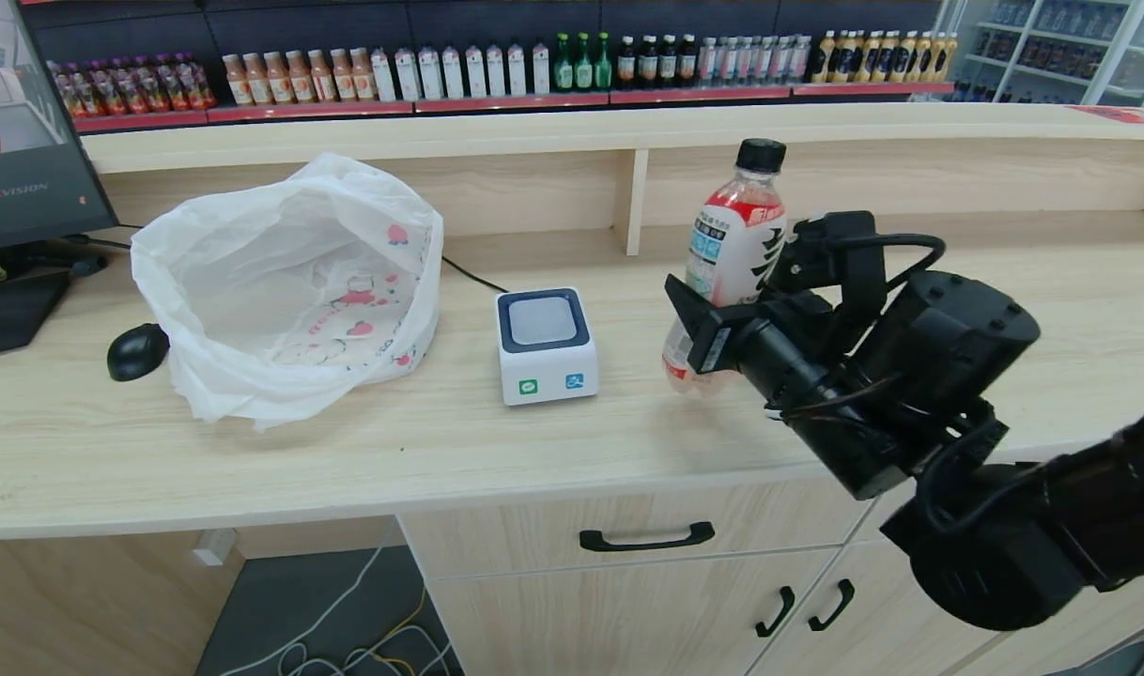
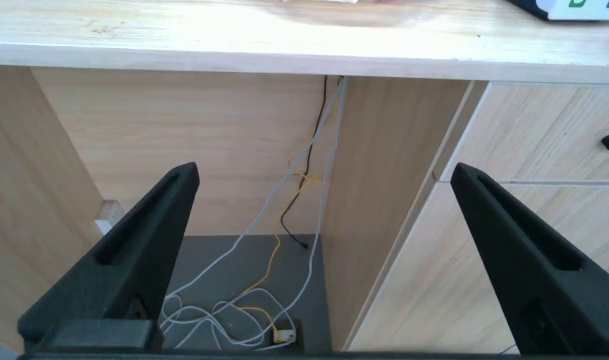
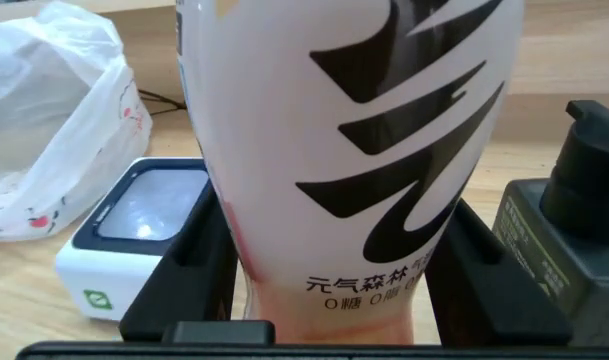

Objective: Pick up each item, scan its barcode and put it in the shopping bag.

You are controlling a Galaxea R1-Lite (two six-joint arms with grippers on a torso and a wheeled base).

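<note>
We work at a long pale wooden counter in a shop, with drink shelves behind it and a raised ledge closing off its far side. That leaves free room only along the worktop and above it. The white shopping bag slumps on the robot's left part of the counter. Its mouth gapes upward and toward us, which we judge leaves it ready for a drop from above. The right gripper comes in from the right above the front edge and pinches the bottle around its middle, one finger on each side. The bottle leans, black cap up and away from us. Its base is low at the wood, and we cannot tell whether it touches. We judge the mid-body hold leaves most of the label free to turn toward the scanner. The scanner sits between bottle and bag, window facing up, with a bare strip of counter on either side, so a sideways pass looks unobstructed. The cap is still well in front of the ledge. The left gripper hangs in front of the counter's front edge with its fingers spread wide and nothing between them, before the open bay of cables. A black mouse lies just beside the bag's far-left flank, out of the path.
</note>
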